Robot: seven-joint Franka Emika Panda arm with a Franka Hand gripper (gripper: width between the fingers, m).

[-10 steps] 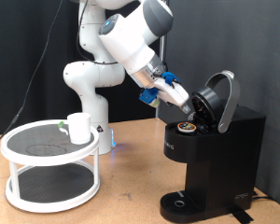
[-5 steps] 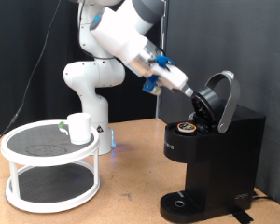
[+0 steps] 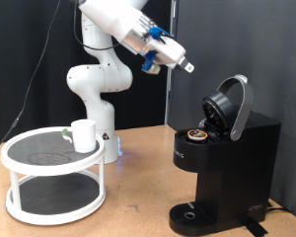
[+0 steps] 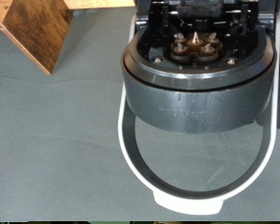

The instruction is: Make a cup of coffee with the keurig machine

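- Standing open at the exterior view's right, the keurig machine (image 3: 225, 158) has its domed lid (image 3: 232, 105) raised and a coffee pod (image 3: 197, 134) seated in the chamber.
- On the white two-tier stand (image 3: 51, 173), the cup (image 3: 84, 135) waits, well apart from the drip tray (image 3: 192, 212).
- High above, the gripper (image 3: 185, 67) hangs empty; whether it is released or clenched I cannot tell.
- Loading looks done; closing the lid calls for a downward push.

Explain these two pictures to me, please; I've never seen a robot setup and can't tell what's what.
The side picture comes from a camera standing off the robot. The white jointed thing is a robot arm; its gripper, a two-finger hand, hangs in the air above the keurig machine, holding nothing visible. The machine's lid is open and a coffee pod sits inside. On the exterior view's left, a white cup stands on a white round two-tier stand on the wooden table. The other picture comes from a camera on the hand, looking down into the open lid.
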